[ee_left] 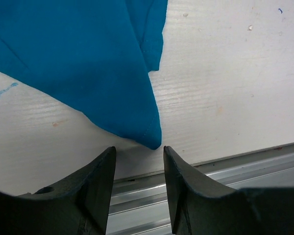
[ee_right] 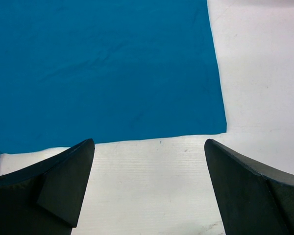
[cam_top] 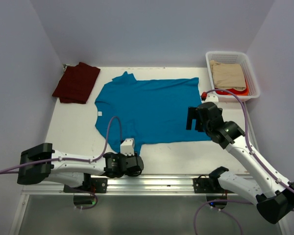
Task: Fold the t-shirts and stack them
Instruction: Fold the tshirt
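The teal-blue t-shirt (cam_top: 152,110) lies spread flat across the middle of the table, collar to the left. The dark maroon t-shirt (cam_top: 77,82) rests folded at the back left corner. My left gripper (cam_top: 131,147) sits low at the near edge, by the teal shirt's near sleeve. In the left wrist view the gripper (ee_left: 139,149) is open at a narrow gap. The sleeve tip (ee_left: 154,139) lies just past the fingertips, not between them. My right gripper (ee_right: 149,142) hangs wide open over bare table. It is just short of the shirt's hem (ee_right: 137,132), near the hem's corner (ee_right: 224,128).
A white basket (cam_top: 225,53) at the back right holds a beige cloth (cam_top: 228,74) and something red (cam_top: 240,91). An aluminium rail (ee_left: 235,166) runs along the table's near edge. Walls close in the back and both sides.
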Controlling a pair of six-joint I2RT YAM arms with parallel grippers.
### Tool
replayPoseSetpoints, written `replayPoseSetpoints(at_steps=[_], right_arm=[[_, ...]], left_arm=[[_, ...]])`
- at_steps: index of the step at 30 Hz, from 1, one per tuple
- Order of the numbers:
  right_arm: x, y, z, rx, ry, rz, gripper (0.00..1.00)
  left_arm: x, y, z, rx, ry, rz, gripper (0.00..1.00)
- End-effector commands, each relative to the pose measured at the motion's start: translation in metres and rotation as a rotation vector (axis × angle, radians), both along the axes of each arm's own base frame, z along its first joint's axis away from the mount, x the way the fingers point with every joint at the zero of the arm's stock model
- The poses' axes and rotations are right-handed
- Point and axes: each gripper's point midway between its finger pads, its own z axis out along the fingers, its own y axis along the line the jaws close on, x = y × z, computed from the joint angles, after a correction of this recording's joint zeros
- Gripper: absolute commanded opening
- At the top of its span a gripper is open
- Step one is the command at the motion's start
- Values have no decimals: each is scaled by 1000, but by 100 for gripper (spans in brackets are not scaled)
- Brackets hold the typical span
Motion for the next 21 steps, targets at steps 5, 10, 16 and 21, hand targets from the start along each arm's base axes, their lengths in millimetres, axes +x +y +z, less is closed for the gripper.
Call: replayPoseSetpoints(at_steps=[5,10,16,21], right_arm=[[0,-7,11,-8,-32,-22,99],[-1,-6,7,-6,-25,-18,98],[-2,-6,3,-13,-15,-16,93],[-2,-9,0,-24,-13,-26,89]], left_arm=[[13,-9,2,-45,-64,45,46],[17,-17,4,-56,-83,50,37],[17,-19,2,-45,-81,42,6],[17,-18,12,-37,-93,47,0]])
